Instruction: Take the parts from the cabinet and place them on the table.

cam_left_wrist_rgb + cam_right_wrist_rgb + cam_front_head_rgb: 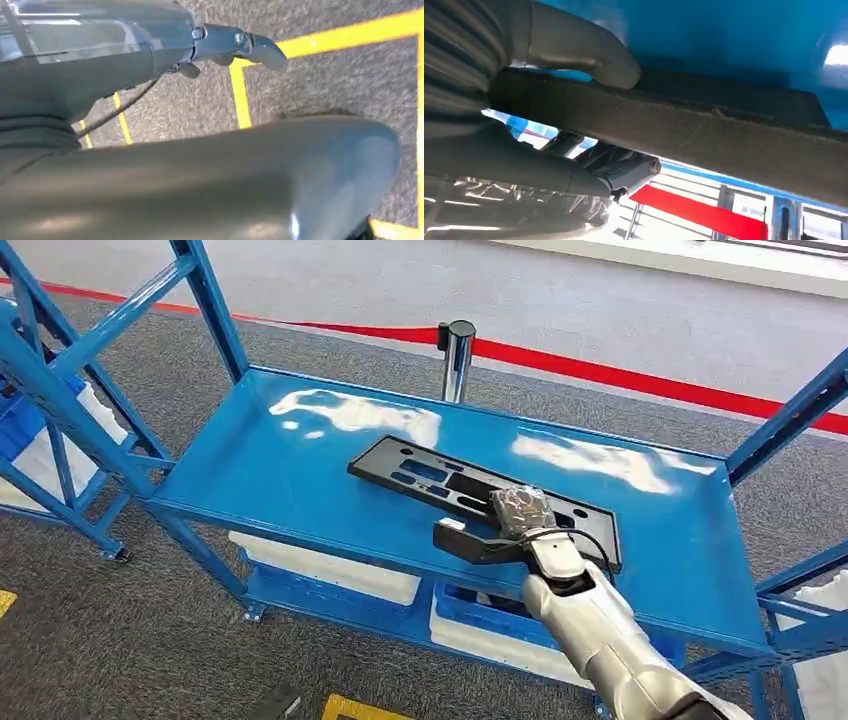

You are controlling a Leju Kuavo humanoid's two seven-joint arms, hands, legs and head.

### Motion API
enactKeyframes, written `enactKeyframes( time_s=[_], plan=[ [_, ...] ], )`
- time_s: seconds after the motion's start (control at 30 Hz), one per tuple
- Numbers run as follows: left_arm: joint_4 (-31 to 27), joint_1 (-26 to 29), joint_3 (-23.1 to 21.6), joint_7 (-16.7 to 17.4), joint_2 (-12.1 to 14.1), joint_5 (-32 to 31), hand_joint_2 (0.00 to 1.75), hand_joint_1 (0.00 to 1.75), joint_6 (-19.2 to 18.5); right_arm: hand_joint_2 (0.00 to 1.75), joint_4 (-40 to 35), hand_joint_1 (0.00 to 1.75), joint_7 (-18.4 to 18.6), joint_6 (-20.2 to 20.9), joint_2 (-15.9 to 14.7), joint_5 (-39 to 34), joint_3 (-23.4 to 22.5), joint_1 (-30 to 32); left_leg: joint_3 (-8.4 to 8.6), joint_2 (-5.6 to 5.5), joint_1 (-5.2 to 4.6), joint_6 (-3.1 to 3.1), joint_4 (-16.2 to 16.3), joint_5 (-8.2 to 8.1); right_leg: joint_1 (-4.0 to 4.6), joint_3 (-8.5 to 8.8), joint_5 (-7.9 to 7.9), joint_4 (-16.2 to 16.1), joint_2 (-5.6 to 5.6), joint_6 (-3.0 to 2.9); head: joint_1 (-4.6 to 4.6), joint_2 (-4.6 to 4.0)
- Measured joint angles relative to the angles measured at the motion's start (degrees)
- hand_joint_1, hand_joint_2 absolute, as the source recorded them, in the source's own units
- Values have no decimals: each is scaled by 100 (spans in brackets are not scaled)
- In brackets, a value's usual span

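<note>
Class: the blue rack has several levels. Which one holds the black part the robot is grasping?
The upper shelf: the black part lies flat on it, gripped by the right hand. The lower level holds white bins instead.

Left robot hand (pixel 220 45) hangs over grey carpet floor (pixel 320 80), fingers loosely curled, nothing held; yellow floor lines (pixel 240 95) beneath and beside hand.

Right robot hand (pixel 505 525) reaches forward, thumb and fingers clamped; left robot hand (pixel 235 47) hangs, fingers curled
</note>
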Motion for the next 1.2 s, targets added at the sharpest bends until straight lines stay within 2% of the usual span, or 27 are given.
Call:
enactKeyframes(
  time_s=[0.03,0.07,0.13,0.17,0.27,0.3,0.33,0.4,0.47,0.5,0.53,0.57,0.63,0.67,0.7,0.77,0.8,0.87,0.9,0.97,1.0,1.03,1.07,1.1,1.13,1.17,1.2],
  plan=[
    [0,-1,0,0,0,0,0,0,-2,175,4,152,0,-9,0,2,0,1,6,-3,-1,-1,0,-1,4,47,144,-125,0,-9,2,0],
    [0,-6,0,-2,0,7,0,0,0,175,4,155,0,-13,0,2,-2,-4,16,-10,-3,-1,-2,-2,9,204,372,-477,1,-26,4,0],
    [0,-12,0,-7,0,13,0,0,2,175,4,154,0,-24,0,2,-13,-19,47,-21,-6,-4,-16,-8,36,726,859,-1538,0,-96,11,0],
    [2,-13,0,-9,-9,13,0,0,0,175,4,155,0,-26,0,4,-22,-33,48,-22,-9,-20,-18,-14,77,886,862,-1878,-2,-154,9,0],
    [2,-6,0,-11,-9,13,0,0,0,175,9,152,-2,-42,0,7,-37,-40,50,-17,11,-111,-64,-1,128,872,858,-1889,-2,-158,15,0],
    [2,-9,-2,-18,-11,13,0,0,-2,175,9,152,-2,-44,-4,11,-48,-48,66,-15,8,-151,-99,14,127,882,882,-1928,0,-181,26,0],
    [2,-11,-2,-26,-9,15,0,0,0,175,9,152,-2,-48,4,15,-55,-50,70,2,2,-174,-51,-25,29,933,947,-2019,-5,-186,15,0],
    [2,-13,-2,-46,-9,13,0,0,0,175,9,150,0,-55,9,17,-57,-55,-192,8,-33,-171,518,-401,39,935,944,-2028,-9,-222,-31,0],
    [2,5,-2,-74,-7,13,0,0,-9,175,17,148,-4,-59,7,20,-59,-20,-629,7,-41,-178,1464,-807,47,935,936,-2027,-10,-234,-83,0],
    [2,13,-2,-85,-7,15,0,0,-11,175,17,148,-4,-61,7,22,-59,-5,-758,8,-40,-183,1734,-856,47,934,935,-2019,-9,-234,-98,0],
    [4,16,-2,-85,-7,15,0,0,-15,175,17,150,-9,-68,7,22,-63,4,-747,9,-32,-189,1697,-758,45,934,930,-2007,-8,-236,-107,0],
    [2,15,-2,-85,-5,31,0,0,-15,175,17,150,-11,-79,4,22,-72,4,-597,11,-21,-190,1376,-551,38,934,921,-1989,-2,-230,-125,0],
    [2,8,-2,-85,2,42,0,0,-13,175,17,150,-13,-83,0,20,-98,4,-84,20,1,-200,327,-71,15,948,880,-1938,6,-180,-153,0],
    [4,5,-2,-96,0,52,0,0,-15,175,17,150,-13,-83,-2,17,-111,3,72,29,18,-213,-4,-41,32,945,860,-1919,10,-146,-186,0],
    [4,0,-2,-103,0,59,0,0,-15,175,15,150,-13,-87,-11,15,-135,3,75,-7,13,-167,-41,-25,72,931,836,-1884,19,-122,-217,0],
    [4,9,-2,-120,-2,66,0,0,-17,175,15,150,-20,-96,-13,7,-160,5,46,-8,-27,-119,-8,-28,59,924,851,-1895,18,-104,-107,0],
    [4,9,-2,-127,0,66,0,0,-17,175,15,150,-17,-96,-20,7,-162,8,39,-9,-31,-84,-1,-26,49,921,850,-1890,18,-97,-103,0],
    [2,7,0,-131,0,66,0,0,-15,175,15,150,-20,-103,-26,4,-179,4,38,-1,3,-24,-16,0,34,859,698,-1727,6,-50,-83,0],
    [0,1,0,-136,0,68,0,0,-15,175,15,148,-20,-107,-28,0,-188,2,38,1,5,-13,-18,1,21,713,490,-1399,4,-30,-33,0],
    [0,8,-2,-133,0,83,0,0,-15,175,15,148,-24,-140,-35,-24,-190,31,33,11,6,-5,-18,-4,2,232,47,-380,2,-1,-24,0],
    [0,23,-2,-133,0,96,0,0,-15,175,11,147,-39,-159,-42,-42,-201,57,32,15,7,-5,-15,-4,-3,63,-33,-49,0,1,-13,0],
    [2,32,0,-138,0,120,0,0,-17,175,-9,147,-48,-184,-50,-61,-216,84,34,13,8,-5,-15,-4,-3,36,19,-23,0,1,-9,0],
    [2,36,0,-144,0,140,0,0,-15,175,-55,147,-61,-199,-66,-85,-241,106,37,5,7,-5,-14,-4,-1,139,181,-240,0,-6,-2,0],
    [2,37,0,-157,0,164,0,0,-15,175,-124,147,-66,-210,-83,-105,-256,121,43,-4,7,-5,-15,-4,4,346,417,-673,0,-21,0,0],
    [2,37,0,-171,0,177,0,0,-15,175,-201,150,-77,-214,-105,-120,-284,134,54,-12,6,-7,-19,-5,16,654,694,-1287,0,-46,0,0],
    [0,39,0,-186,0,181,0,0,-13,175,-275,150,-92,-225,-127,-138,-315,138,57,-16,18,-9,-27,-4,36,900,860,-1777,0,-102,9,0],
    [2,41,0,-188,-2,184,0,0,-15,175,-325,152,-105,-236,-138,-140,-332,138,40,-18,-10,-42,-24,-3,92,953,819,-1902,-3,-123,4,0]
  ],
)
